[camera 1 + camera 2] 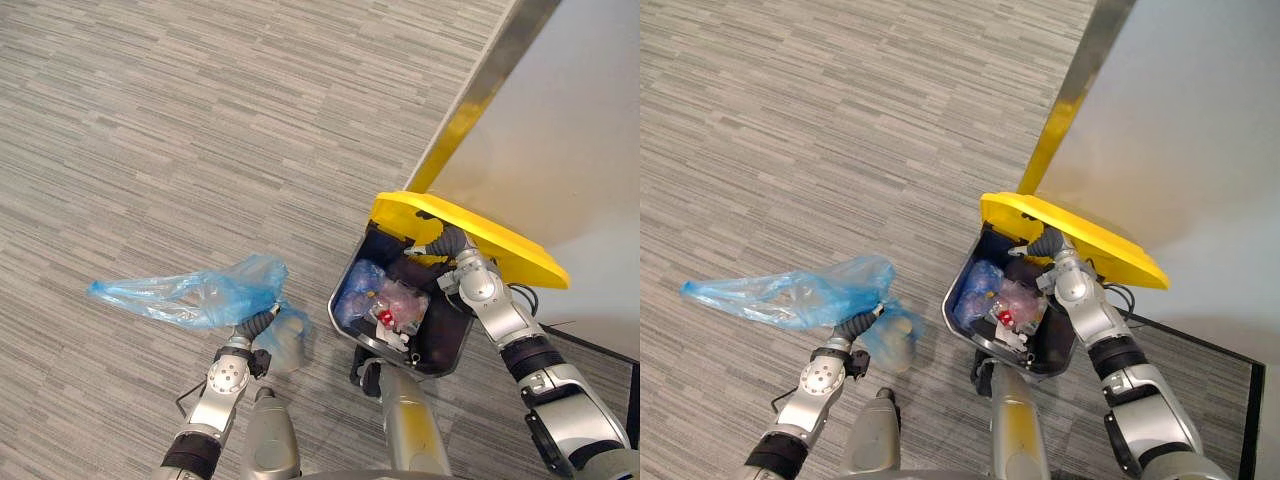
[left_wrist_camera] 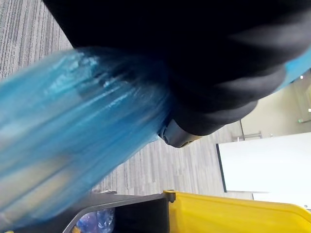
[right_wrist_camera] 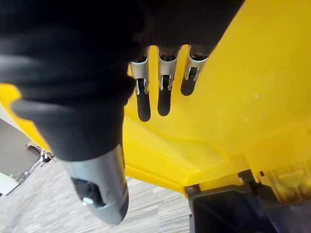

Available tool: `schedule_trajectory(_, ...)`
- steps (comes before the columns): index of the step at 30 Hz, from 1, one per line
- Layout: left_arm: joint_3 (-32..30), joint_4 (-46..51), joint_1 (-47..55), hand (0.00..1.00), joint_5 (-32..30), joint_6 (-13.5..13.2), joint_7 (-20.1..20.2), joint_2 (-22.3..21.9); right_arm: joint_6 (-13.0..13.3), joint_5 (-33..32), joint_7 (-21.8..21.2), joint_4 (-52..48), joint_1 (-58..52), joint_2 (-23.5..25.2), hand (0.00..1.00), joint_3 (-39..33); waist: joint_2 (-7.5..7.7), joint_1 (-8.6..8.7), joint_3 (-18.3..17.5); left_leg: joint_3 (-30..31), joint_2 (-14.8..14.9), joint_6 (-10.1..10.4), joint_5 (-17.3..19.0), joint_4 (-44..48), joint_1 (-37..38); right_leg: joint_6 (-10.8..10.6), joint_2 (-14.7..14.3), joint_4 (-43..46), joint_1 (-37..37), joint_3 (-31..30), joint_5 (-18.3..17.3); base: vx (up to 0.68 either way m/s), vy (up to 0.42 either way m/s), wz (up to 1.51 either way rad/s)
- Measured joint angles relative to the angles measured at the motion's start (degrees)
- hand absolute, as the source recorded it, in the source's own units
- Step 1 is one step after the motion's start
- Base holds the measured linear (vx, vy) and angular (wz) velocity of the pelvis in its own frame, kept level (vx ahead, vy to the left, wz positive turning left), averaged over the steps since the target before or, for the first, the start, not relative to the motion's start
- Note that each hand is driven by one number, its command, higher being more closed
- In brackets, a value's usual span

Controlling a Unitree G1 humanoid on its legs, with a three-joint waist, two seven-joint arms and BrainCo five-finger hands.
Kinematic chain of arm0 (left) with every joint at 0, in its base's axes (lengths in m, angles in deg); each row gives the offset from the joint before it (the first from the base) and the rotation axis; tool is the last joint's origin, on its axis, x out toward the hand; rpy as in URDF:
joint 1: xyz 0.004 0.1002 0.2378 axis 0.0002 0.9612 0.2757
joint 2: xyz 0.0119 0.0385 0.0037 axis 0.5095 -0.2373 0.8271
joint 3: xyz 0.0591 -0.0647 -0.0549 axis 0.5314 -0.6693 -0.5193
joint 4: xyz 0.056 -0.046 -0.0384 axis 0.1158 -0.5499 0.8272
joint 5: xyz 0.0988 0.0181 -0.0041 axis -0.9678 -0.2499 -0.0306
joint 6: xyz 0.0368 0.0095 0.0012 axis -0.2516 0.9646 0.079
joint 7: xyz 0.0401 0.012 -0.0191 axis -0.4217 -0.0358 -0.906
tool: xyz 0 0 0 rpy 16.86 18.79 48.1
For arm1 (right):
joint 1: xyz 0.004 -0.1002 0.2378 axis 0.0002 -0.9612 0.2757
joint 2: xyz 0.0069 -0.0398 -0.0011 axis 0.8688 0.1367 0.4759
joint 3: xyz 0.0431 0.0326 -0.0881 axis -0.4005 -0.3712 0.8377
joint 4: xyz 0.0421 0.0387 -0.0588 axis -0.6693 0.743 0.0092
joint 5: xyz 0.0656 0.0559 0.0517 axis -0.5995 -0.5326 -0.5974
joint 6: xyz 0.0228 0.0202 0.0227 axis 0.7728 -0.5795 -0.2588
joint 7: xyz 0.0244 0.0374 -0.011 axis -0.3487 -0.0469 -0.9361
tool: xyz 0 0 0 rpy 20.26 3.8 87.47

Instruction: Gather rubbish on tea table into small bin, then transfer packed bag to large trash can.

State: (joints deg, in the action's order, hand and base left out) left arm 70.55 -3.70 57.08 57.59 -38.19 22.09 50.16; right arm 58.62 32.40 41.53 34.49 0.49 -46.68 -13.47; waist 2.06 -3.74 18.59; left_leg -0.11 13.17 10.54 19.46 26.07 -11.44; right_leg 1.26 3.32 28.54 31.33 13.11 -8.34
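Left eye view: the blue bag [image 1: 190, 295] is at the left hand [image 1: 258, 328], lower left, grip hidden so I cannot tell, not yet in the large trash can [image 1: 445, 345], whose yellow lid [image 1: 480, 235] the right hand [image 1: 447, 242] props up with straight fingers [image 3: 164, 97], so likely only the drop remains.

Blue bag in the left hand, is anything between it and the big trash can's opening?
Nothing visible does. The blue bag hangs at the left hand beside the trash can, bare floor between. The right hand holds the yellow lid up with straight fingers; rubbish already lies inside.
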Motion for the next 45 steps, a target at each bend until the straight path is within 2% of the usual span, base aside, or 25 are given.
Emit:
schedule_trajectory(6, 2.56, 0.23, 0.18, 1.00, 0.96, -0.13, 0.19, 0.72, 0.04, 1.96, -0.14, 2.06, 2.62, -3.94, 0.00, 3.08, 0.34, 0.46, 0.97, 0.05, -0.14, -0.61, 0.01, -0.02, -0.08, -2.21, -0.36, -3.68, -1.52, -0.04, 1.70, -0.05, 0.031, -0.02)
schedule_trajectory(12, 9.22, 3.55, -1.28, 1.00, 1.33, -0.71, 1.89, 1.12, 0.23, 4.46, -1.42, 2.48, 4.24, -6.04, 0.00, 4.15, 0.55, 1.56, 2.01, -0.23, -0.46, -0.87, 0.12, -0.04, -0.14, -1.30, -0.32, -4.65, -1.70, -0.34, 2.66, 0.03, 0.039, -0.02)
schedule_trajectory(15, 14.01, 5.61, -3.23, 1.00, 2.31, -0.99, 2.81, 0.60, 0.13, 6.24, -2.38, 6.27, 6.86, -6.23, 0.00, 5.61, 0.56, 2.39, 2.30, -0.67, -0.67, -0.87, 0.12, -0.02, 0.12, -1.04, -0.19, -4.55, -1.77, -0.63, 2.84, 0.07, 0.053, -0.04)
schedule_trajectory(19, 20.31, 6.92, -9.84, 1.00, 2.40, -1.07, 3.78, -1.53, 0.02, 8.55, -2.44, 6.69, 9.17, -6.63, 0.00, 5.99, 0.40, 3.26, 3.71, -2.01, -1.49, -1.71, 0.57, 0.26, 0.80, -0.47, 0.25, -4.52, -1.88, -1.98, 3.24, 0.04, 0.067, -0.11)
schedule_trajectory(24, 25.64, 6.95, -17.99, 1.00, 2.96, -1.06, 3.67, -4.00, -0.80, 9.47, -2.57, 8.78, 13.01, -7.31, 0.00, 7.65, 0.33, 4.71, 4.70, -3.06, -2.33, -3.08, 1.44, 1.76, 0.69, -1.13, 0.90, -4.58, -1.88, -3.18, 3.70, 0.00, 0.059, -0.06)
schedule_trajectory(26, 26.42, 6.90, -20.96, 1.00, 3.19, -1.05, 3.59, -4.98, -1.27, 9.74, -2.60, 9.05, 15.01, -7.53, 0.00, 7.97, 0.25, 5.00, 5.80, -3.60, -2.57, -3.61, 1.87, 2.68, 0.62, -1.45, 0.93, -4.58, -1.88, -3.83, 4.06, -0.03, 0.059, -0.14)
schedule_trajectory(28, 26.78, 6.66, -24.84, 1.00, 3.18, -1.04, 3.27, -6.30, -1.63, 10.07, -2.59, 9.28, 17.45, -7.53, 0.00, 7.99, 0.19, 6.08, 7.39, -3.92, -3.25, -3.91, 2.05, 3.34, 0.46, -1.75, 1.38, -4.65, -1.79, -4.42, 4.48, -0.05, 0.057, -0.08)
schedule_trajectory(31, 27.80, 4.07, -30.25, 1.00, 3.12, -0.92, 1.00, -8.25, -2.21, 10.10, -2.59, 9.94, 18.87, -7.52, 0.00, 8.00, 0.06, 6.28, 7.98, -5.20, -3.49, -4.51, 2.80, 4.92, -0.46, -1.72, 1.26, -4.67, -0.73, -5.76, 5.31, -0.04, 0.050, -0.20)
schedule_trajectory(36, 28.32, 1.08, -34.40, 1.00, 3.02, -0.90, -0.57, -10.67, -2.93, 10.05, -2.59, 10.77, 20.21, -7.54, 0.00, 7.97, -0.05, 6.61, 8.25, -6.47, -3.65, -4.85, 3.60, 6.57, -1.72, -1.99, 1.07, -4.69, 0.66, -7.15, 6.05, -0.04, 0.030, -0.14)
schedule_trajectory(40, 28.44, -4.82, -37.25, 1.00, 2.03, -0.25, -1.27, -13.22, -3.07, 9.99, -2.59, 10.07, 20.20, -7.48, 0.00, 7.90, -0.08, 6.73, 8.27, -6.64, -3.17, -4.80, 4.46, 8.37, -2.93, -2.18, 0.69, -4.70, 1.33, -7.28, 6.29, -0.03, 0.009, -0.06)
schedule_trajectory(43, 28.38, -9.46, -39.90, 1.00, 1.43, 0.33, -1.23, -14.55, -4.00, 9.93, -2.58, 5.99, 20.18, -7.43, 0.00, 7.04, -0.15, 6.88, 8.33, -6.97, -2.74, -4.94, 5.21, 10.43, -5.55, -2.59, 0.54, -4.71, 3.29, -7.52, 6.78, -0.02, 0.009, -0.07)
schedule_trajectory(45, 28.34, -12.36, -41.33, 1.00, 0.44, 0.60, -1.19, -14.93, -4.07, 9.85, -2.58, 4.29, 20.18, -6.94, 0.00, 6.25, -0.17, 6.82, 8.34, -7.16, -1.90, -4.91, 5.97, 12.36, -7.48, -2.13, 0.21, -4.69, 4.57, -7.53, 7.31, -0.02, 0.017, -0.13)
